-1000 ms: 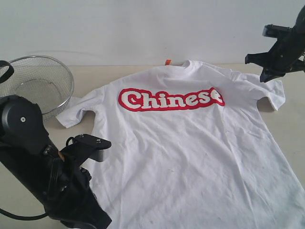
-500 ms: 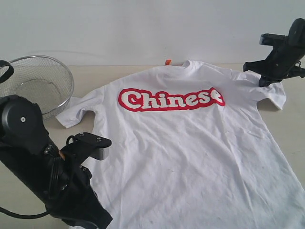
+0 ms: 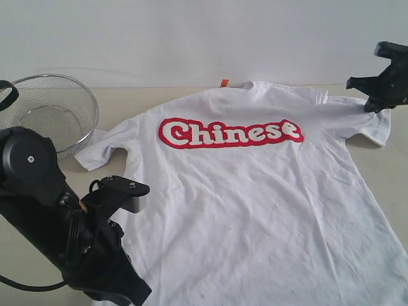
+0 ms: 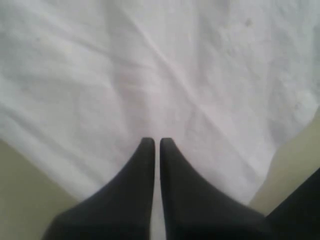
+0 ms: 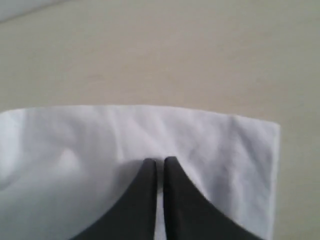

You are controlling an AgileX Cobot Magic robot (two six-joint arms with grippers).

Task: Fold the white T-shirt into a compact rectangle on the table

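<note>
Exterior view, white T-shirt [image 3: 255, 204] flat, print up, on table [image 3: 146, 102], right pincer [image 3: 371, 102] at 2 o'clock above sleeve [image 3: 363, 124], farther outward than before, sleeve drawn along, left wrist view, left pincer [image 4: 155, 141] clenched, tips on cloth, right wrist view, right pincer clenched, tips on sleeve

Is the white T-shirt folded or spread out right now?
Spread out. The white T-shirt lies flat, front up on the table, both sleeves out sideways, the full Chinese lettering showing.
</note>
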